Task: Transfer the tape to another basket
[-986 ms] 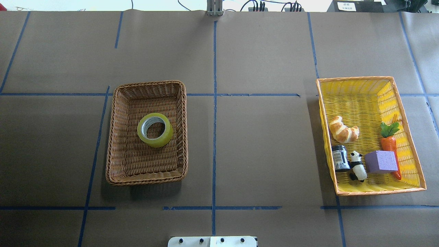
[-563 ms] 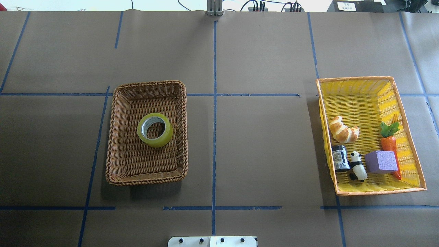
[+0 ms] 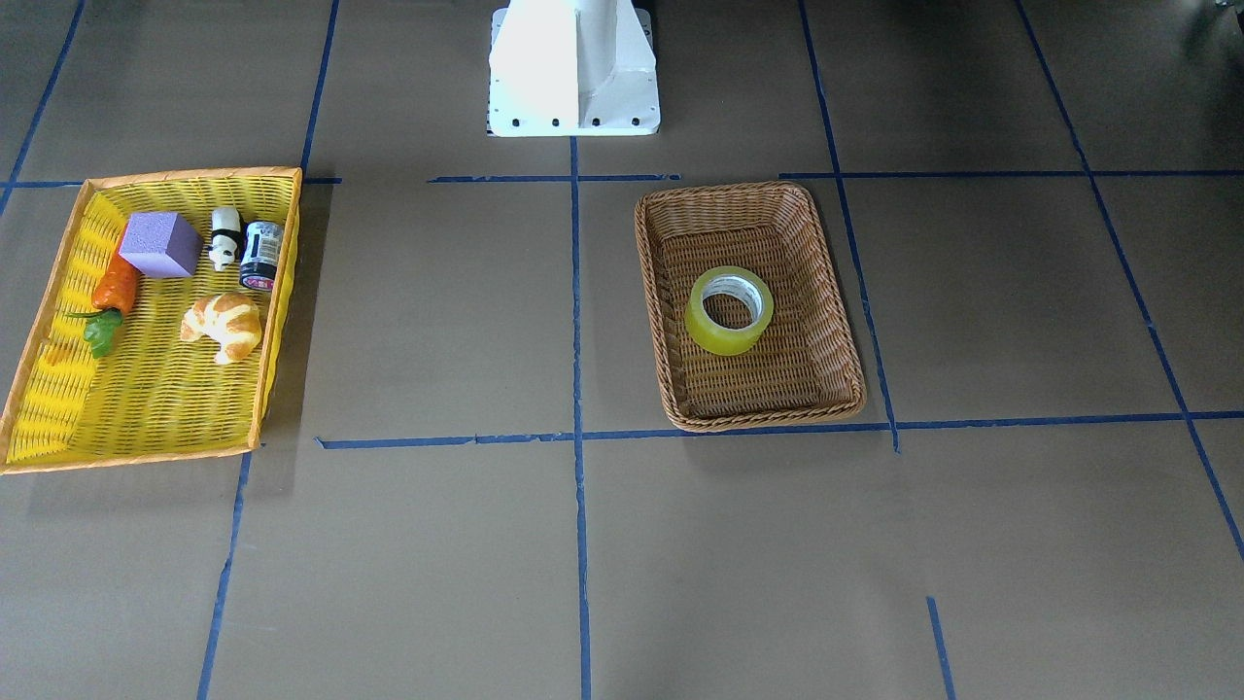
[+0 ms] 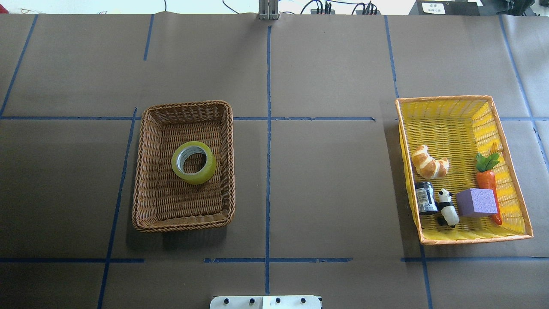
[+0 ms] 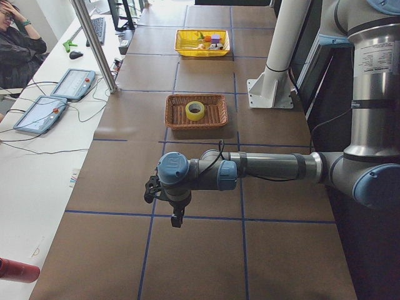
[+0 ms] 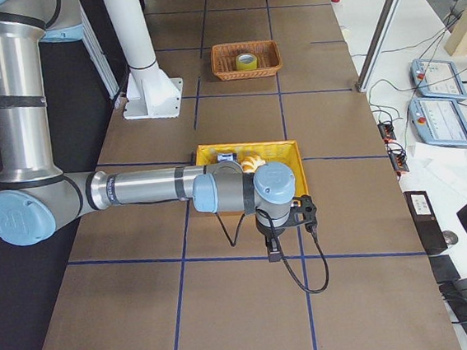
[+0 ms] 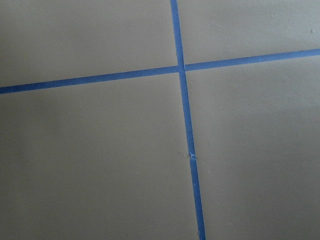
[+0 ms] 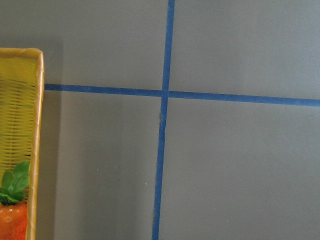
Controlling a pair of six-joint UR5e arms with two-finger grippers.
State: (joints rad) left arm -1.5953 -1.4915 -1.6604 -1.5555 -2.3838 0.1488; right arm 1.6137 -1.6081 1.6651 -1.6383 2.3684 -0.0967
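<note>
Inside brown basket [image 4: 187, 104], tape [image 4: 197, 178] lying flat

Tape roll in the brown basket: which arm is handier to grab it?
Probably the left. The tape lies in the wicker basket on the robot's left side, nearer the left gripper; the right gripper hangs beyond the yellow basket at the other end.

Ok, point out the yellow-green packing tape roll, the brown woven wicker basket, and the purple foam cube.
yellow-green packing tape roll [image 4: 197, 179], overhead view, on its outer side wall.
brown woven wicker basket [image 4: 180, 224], overhead view, on its near braided rim.
purple foam cube [image 4: 475, 201], overhead view, on its top face.
</note>
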